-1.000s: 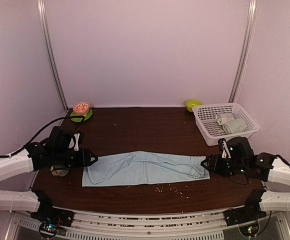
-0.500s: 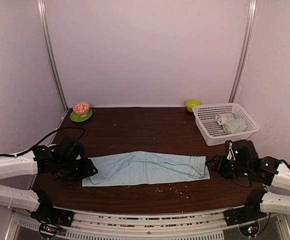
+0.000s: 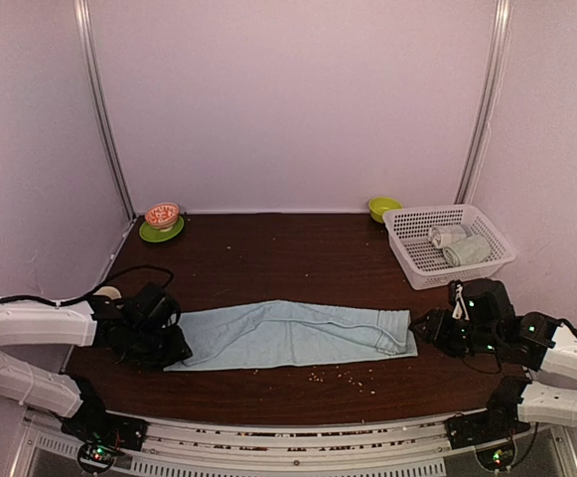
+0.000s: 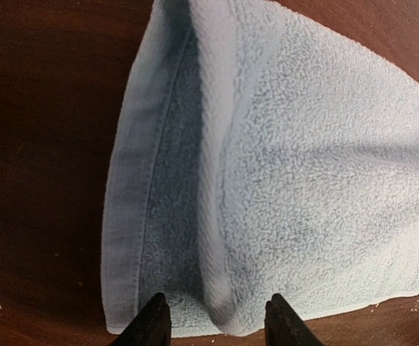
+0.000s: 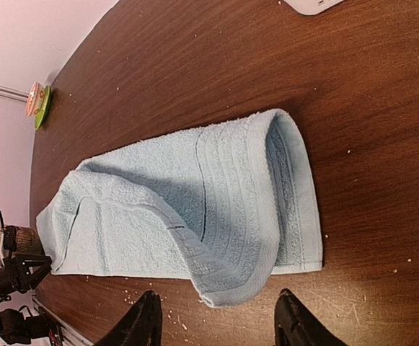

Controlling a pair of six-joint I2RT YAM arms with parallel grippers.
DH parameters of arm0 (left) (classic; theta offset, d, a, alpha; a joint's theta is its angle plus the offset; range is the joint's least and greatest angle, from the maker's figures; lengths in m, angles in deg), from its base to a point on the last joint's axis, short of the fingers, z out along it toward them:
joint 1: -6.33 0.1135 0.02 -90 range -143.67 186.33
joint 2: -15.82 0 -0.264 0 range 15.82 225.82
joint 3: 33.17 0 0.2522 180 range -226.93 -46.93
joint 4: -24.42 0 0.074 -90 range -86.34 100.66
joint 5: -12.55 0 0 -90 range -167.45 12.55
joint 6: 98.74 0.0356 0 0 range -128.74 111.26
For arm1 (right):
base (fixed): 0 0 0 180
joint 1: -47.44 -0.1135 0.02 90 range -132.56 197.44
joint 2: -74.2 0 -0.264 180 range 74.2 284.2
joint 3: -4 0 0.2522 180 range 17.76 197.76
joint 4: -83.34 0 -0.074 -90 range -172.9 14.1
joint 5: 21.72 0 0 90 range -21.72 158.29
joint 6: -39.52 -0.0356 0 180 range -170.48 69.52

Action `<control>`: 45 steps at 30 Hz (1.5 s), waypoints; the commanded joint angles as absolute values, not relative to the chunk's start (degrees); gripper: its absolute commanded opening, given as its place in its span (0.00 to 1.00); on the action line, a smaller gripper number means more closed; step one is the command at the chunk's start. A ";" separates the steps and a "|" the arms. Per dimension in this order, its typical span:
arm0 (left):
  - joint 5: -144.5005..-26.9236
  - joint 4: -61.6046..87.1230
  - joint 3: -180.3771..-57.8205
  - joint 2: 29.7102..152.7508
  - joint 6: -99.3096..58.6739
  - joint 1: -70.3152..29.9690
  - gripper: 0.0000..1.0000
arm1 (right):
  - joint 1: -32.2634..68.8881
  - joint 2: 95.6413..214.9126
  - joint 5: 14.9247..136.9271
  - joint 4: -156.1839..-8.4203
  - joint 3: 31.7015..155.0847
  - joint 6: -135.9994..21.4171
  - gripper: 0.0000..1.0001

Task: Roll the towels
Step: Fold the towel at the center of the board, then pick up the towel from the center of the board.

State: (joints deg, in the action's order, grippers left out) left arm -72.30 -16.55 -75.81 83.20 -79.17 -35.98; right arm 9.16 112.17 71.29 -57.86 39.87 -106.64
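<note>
**Q:** Where is the towel pictured?

**A:** The light blue towel (image 3: 288, 336) is shown spread flat on the near half of the table (image 3: 268, 253). Its long axis runs left to right between the two arms.

**Q:** How are the grippers placed?

**A:** The left gripper (image 4: 213, 322) is set at the towel's left end. Its jaws are parted, with a raised fold of the hem lying between them but not yet pinched. The right gripper (image 5: 216, 317) is held released and empty just beside the right end, which is doubled over.

**Q:** Which end is judged likelier to start the roll?

**A:** The left end, since it is already straddled. A roll would be carried rightward along the long axis. Bare wood is seen beyond the towel. The table's near edge is close, and a white basket (image 3: 407, 256) holding rolled towels (image 3: 466, 250) is kept well clear at far right.
</note>
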 commanded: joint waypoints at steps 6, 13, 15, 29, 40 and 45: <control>-73.37 -10.48 -74.49 84.89 -78.25 -34.21 0.36 | 8.77 111.89 71.65 -58.78 38.96 -107.23 0.53; -74.77 -8.81 -74.79 86.44 -77.73 -33.97 0.20 | 8.77 112.30 72.66 -59.19 39.03 -107.57 0.53; -74.95 -8.92 -74.94 86.05 -77.64 -33.93 0.16 | 8.77 112.10 72.85 -59.12 39.06 -107.82 0.53; -74.76 -11.71 -75.48 82.84 -76.35 -33.95 0.23 | 8.77 113.22 73.99 -60.57 38.94 -108.74 0.53; -75.37 -9.25 -75.14 86.22 -76.14 -33.85 0.26 | 8.77 112.40 73.83 -59.03 39.53 -108.85 0.54; -75.25 -9.24 -75.14 85.68 -76.11 -33.89 0.13 | 8.77 112.43 74.42 -59.14 39.40 -109.45 0.54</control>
State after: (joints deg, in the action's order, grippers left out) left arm -75.01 -10.93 -74.68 85.91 -76.64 -34.21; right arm 9.16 113.00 73.89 -59.13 39.67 -108.17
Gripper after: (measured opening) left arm 0.194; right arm 0.541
